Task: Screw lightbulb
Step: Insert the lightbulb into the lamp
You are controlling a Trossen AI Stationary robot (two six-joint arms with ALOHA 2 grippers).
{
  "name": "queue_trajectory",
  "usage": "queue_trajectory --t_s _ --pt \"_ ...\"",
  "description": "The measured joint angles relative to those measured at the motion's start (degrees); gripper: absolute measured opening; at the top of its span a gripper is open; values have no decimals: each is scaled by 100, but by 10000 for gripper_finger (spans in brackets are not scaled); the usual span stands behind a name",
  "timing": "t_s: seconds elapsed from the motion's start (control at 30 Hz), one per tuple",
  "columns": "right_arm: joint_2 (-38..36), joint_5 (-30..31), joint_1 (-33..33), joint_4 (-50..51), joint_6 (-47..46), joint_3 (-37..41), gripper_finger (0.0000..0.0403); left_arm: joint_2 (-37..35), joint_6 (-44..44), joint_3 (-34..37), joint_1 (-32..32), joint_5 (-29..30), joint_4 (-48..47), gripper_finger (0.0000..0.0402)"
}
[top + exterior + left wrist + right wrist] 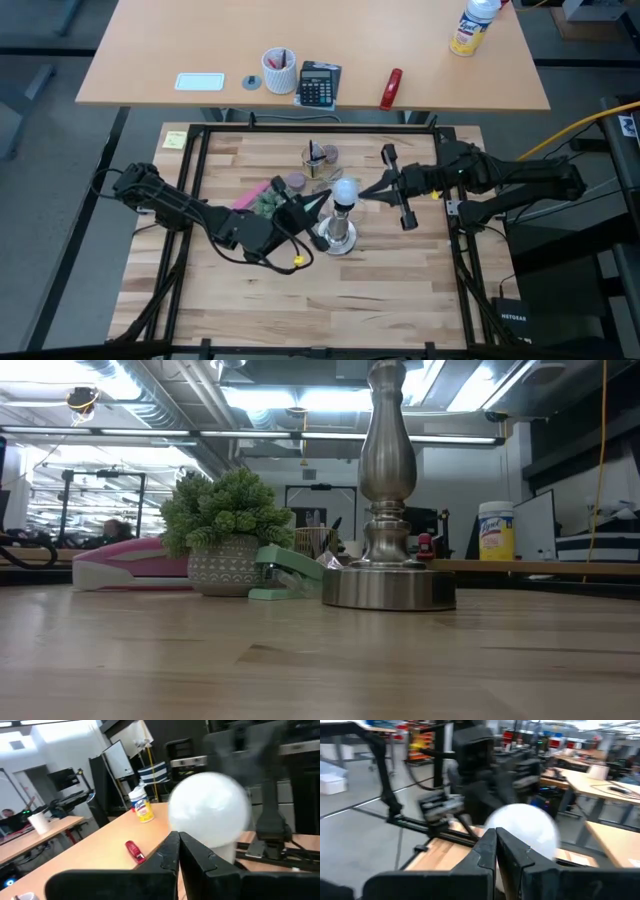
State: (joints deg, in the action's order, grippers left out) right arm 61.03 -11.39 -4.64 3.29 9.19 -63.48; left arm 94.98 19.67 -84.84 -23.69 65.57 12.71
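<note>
Our left gripper (pixel 318 204) and right gripper (pixel 368 190) flank the lightbulb (pixel 345 190), each with fingers pressed together and holding nothing, as both wrist views show. From above we see the bulb seated atop the silver stand (pixel 338 235) mid-table. The low view reveals the stand's column beside a potted plant (pixel 222 530) and a pink stapler (pixel 130 563).

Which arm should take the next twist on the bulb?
Hard to call: left gripper and right gripper both sit beside the lightbulb, fingers together. Slightly the left, since its fingers look closer below the bulb.
</note>
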Motion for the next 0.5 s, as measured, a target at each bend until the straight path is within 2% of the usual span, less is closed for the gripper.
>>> queue_trajectory --t_s 0.2,0.5 --pt "7 -167 4 5 1 4 17 0 -5 0 27 40 -16 1" --pt "-336 -98 7 -20 5 4 17 2 203 0 -115 598 -2 1"
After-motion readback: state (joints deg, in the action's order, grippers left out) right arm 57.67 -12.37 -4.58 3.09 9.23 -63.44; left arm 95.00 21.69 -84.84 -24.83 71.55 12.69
